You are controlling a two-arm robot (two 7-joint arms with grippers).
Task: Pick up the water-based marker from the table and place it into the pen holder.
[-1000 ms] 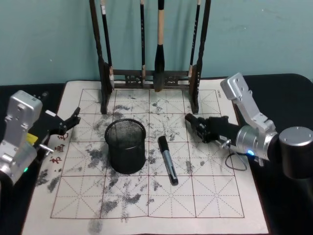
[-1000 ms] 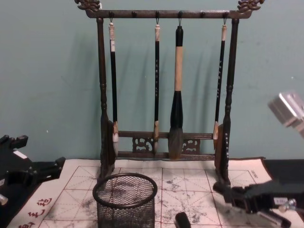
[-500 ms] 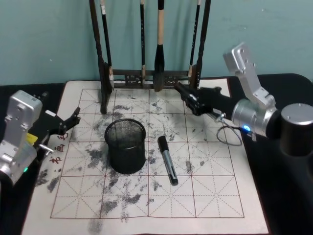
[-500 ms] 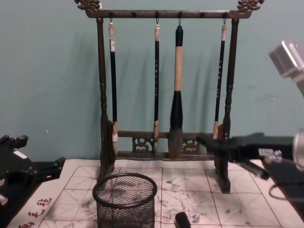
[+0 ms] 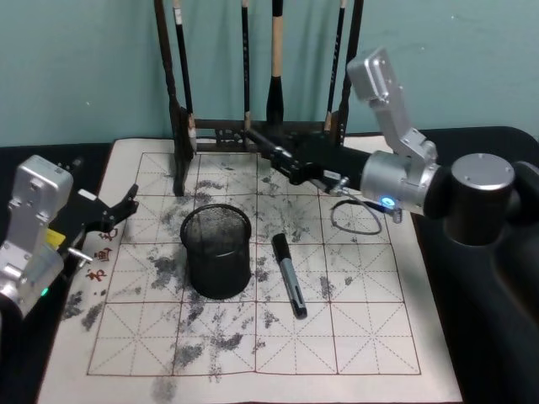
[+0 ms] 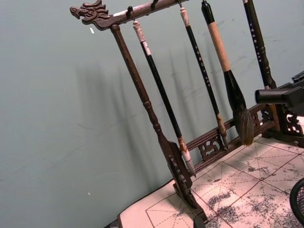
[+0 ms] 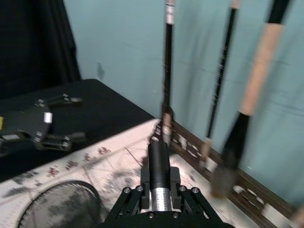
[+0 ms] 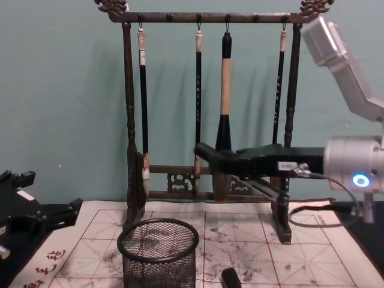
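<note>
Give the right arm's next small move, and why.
Probably carry the right gripper leftward and lower until its marker is over the mesh cup; the marker sits tilted, cap end up, high by the brush rack, right of the cup's mouth. Left gripper rests at the mat's left edge.

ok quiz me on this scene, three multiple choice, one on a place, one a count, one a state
1. Where is the marker relative to the pen holder? A inside it B on the mat to its right C behind it
2. How many brushes hang on the rack? A two B four C six
3. How does the pen holder stand? A upright B on its side C upside down
Answers: B, it lies there, the right claw above near the rack, the left claw at the mat's left edge; B, four hang from the bar; A, its rim faces up.
</note>
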